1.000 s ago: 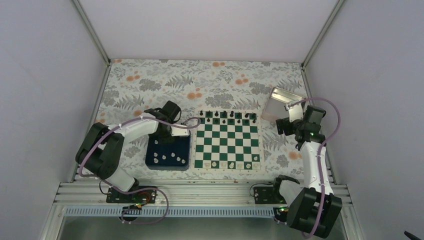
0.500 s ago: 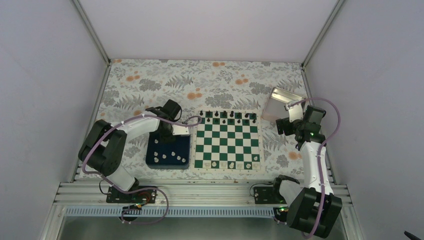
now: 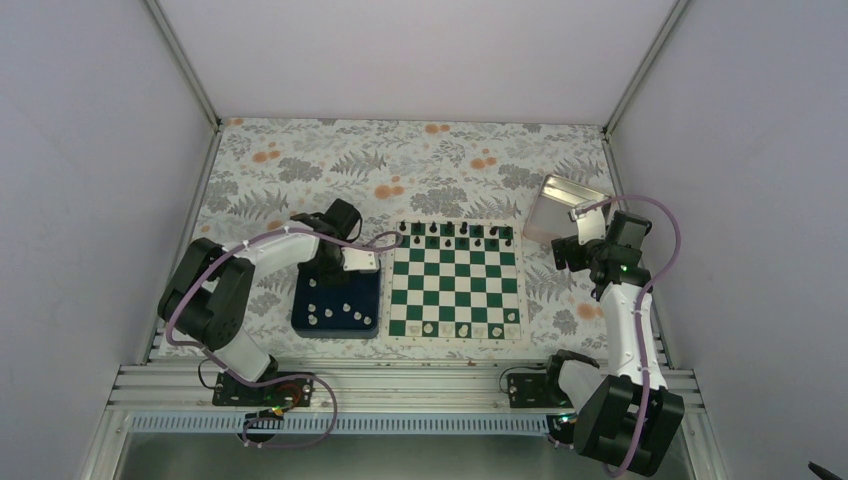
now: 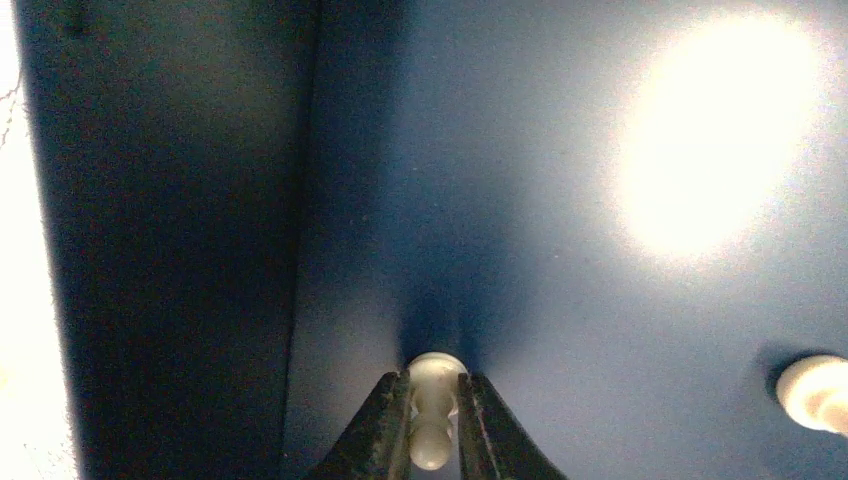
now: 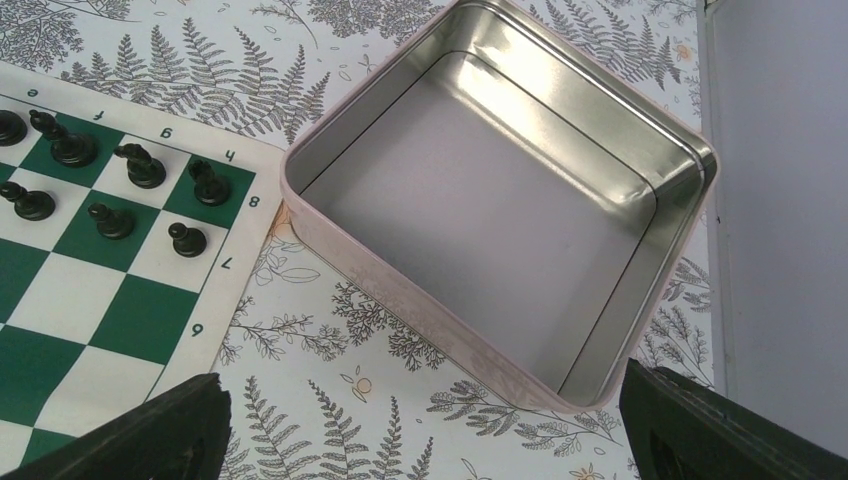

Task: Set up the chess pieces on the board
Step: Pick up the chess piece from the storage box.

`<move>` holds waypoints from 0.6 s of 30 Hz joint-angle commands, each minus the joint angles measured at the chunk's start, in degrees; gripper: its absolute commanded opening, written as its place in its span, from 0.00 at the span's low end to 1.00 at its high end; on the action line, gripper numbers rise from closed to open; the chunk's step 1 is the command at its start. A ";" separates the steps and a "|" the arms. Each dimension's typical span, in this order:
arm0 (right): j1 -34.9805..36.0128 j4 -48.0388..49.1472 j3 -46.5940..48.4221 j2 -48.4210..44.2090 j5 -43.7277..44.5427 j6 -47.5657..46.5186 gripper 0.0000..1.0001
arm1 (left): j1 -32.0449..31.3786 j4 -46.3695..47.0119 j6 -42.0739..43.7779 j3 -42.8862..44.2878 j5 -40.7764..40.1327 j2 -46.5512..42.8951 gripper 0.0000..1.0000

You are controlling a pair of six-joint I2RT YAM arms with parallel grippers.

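Observation:
The green and white board (image 3: 455, 285) lies mid-table, with black pieces (image 3: 450, 232) along its far rows and a few white chess pieces (image 3: 462, 328) on its near row. Several more white pieces (image 3: 335, 316) lie in the navy tray (image 3: 365, 300) left of the board. My left gripper (image 3: 335, 278) is down in the tray's far part. In the left wrist view it (image 4: 434, 425) is shut on a white pawn (image 4: 434, 375) resting on the tray floor (image 4: 520, 300). My right gripper (image 3: 567, 252) hovers right of the board, open and empty (image 5: 420, 440).
An empty silver tin (image 5: 500, 200) stands right of the board's far corner (image 3: 565, 205). Another white piece (image 4: 815, 392) lies on the tray floor to the right of the held pawn. The board's edge and black pieces (image 5: 130, 165) show in the right wrist view.
My left gripper has closed on the white pawn. The right arm has not moved.

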 commanded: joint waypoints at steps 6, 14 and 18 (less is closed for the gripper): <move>-0.65 0.11 0.44 -0.33 -1.33 -0.47 1.00 | 0.29 -2.97 0.38 1.90 2.78 -0.61 0.02; -0.67 0.12 0.45 -0.29 -1.38 -0.50 1.00 | -2.03 -11.25 -1.41 8.72 2.97 -6.44 0.03; -0.63 0.14 0.53 -0.25 -1.37 -0.47 1.00 | -8.05 -16.83 -4.15 16.01 3.47 -9.52 0.05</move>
